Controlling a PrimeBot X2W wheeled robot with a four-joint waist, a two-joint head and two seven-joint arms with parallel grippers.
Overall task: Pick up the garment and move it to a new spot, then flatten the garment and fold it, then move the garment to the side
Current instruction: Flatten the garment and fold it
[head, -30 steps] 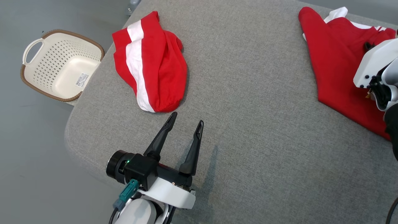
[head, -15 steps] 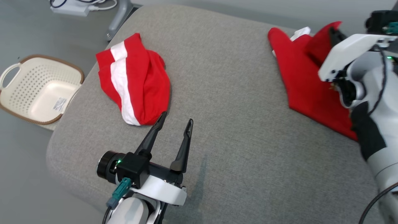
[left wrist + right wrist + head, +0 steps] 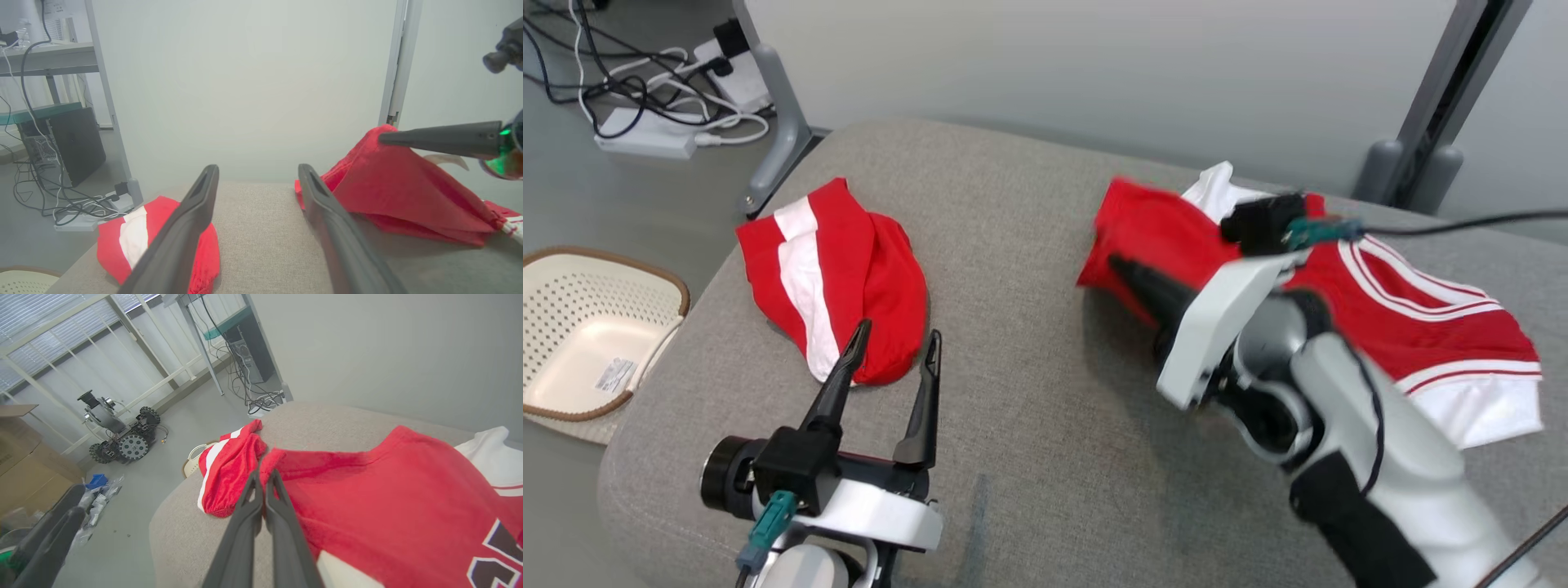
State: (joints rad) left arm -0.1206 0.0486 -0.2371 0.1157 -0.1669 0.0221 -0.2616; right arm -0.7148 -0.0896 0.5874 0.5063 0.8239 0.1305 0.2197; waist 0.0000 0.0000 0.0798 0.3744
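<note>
red jersey (image 3: 1405, 318): on the right half of the grey padded counter (image 3: 1029, 425), its edge nearest the middle raised in a peak | right gripper (image 3: 1114, 261): fingers pressed together, pinching that raised edge | left gripper (image 3: 898, 331): fingers spread wide, holding nothing, tips near a folded red-and-white garment (image 3: 849, 269) | basket (image 3: 596, 260): on the floor, left of the counter

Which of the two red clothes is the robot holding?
The striped-trim jersey on its right, pinched by the right fingers; the bunched one lies unheld.
</note>
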